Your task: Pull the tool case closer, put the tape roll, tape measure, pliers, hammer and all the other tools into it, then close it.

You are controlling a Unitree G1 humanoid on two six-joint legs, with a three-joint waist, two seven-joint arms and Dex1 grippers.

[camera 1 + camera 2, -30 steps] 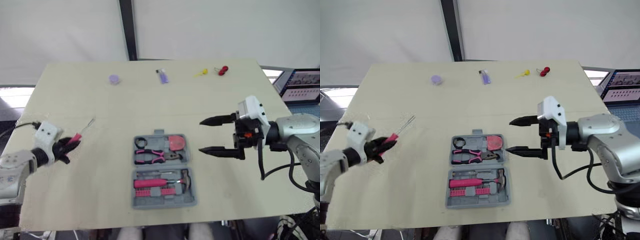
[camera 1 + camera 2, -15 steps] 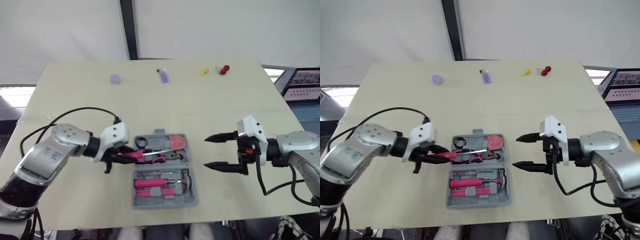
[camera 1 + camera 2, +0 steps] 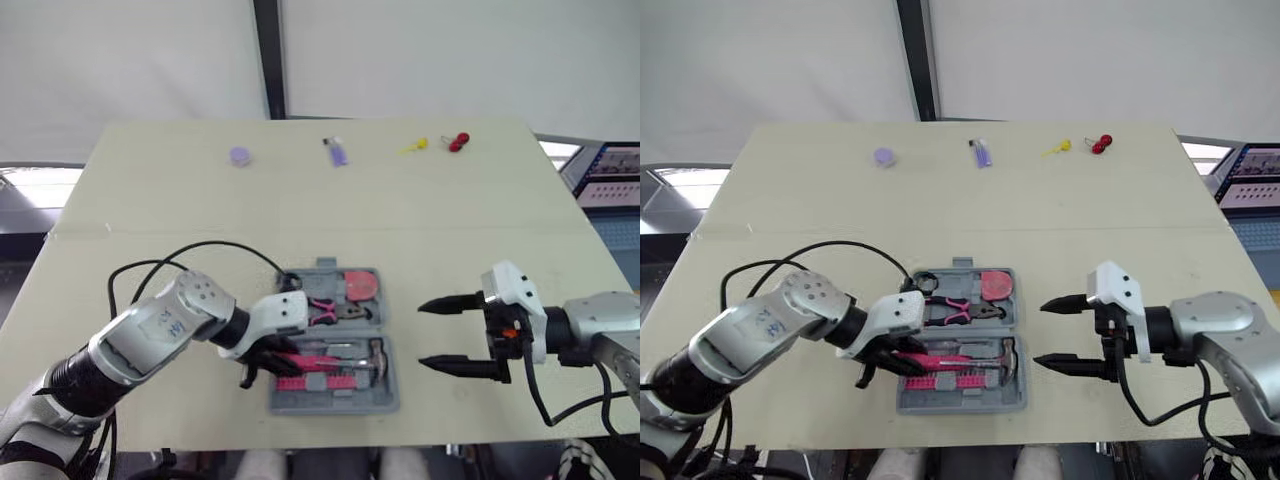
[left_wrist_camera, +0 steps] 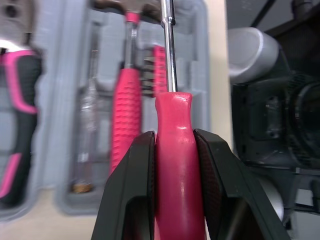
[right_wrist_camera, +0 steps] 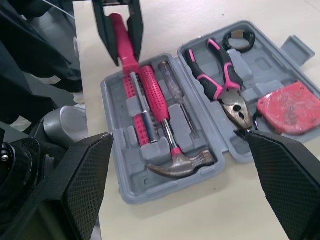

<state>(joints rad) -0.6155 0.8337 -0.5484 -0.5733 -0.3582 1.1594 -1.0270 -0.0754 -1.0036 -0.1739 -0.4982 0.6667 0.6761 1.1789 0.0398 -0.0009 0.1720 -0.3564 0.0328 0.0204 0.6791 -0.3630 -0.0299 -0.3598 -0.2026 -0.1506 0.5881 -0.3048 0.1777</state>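
Showing case (image 3: 330, 404) open on table's (image 3: 300, 220) near side. Spreading right gripper's (image 3: 425, 335) jaws wide just beside it, touching nothing; clamping left gripper (image 4: 174, 140) on pink screwdriver (image 4: 170, 100) over the near half. Housing hammer (image 5: 162, 122) in that half, pliers (image 5: 222, 82), tape measure (image 5: 287, 107) and tape roll (image 5: 239, 39) in the far half.

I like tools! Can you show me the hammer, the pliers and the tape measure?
hammer (image 5: 182, 164): right wrist view, on its metal head.
pliers (image 5: 239, 111): right wrist view, on the metal nose.
tape measure (image 5: 290, 107): right wrist view, on its red top.
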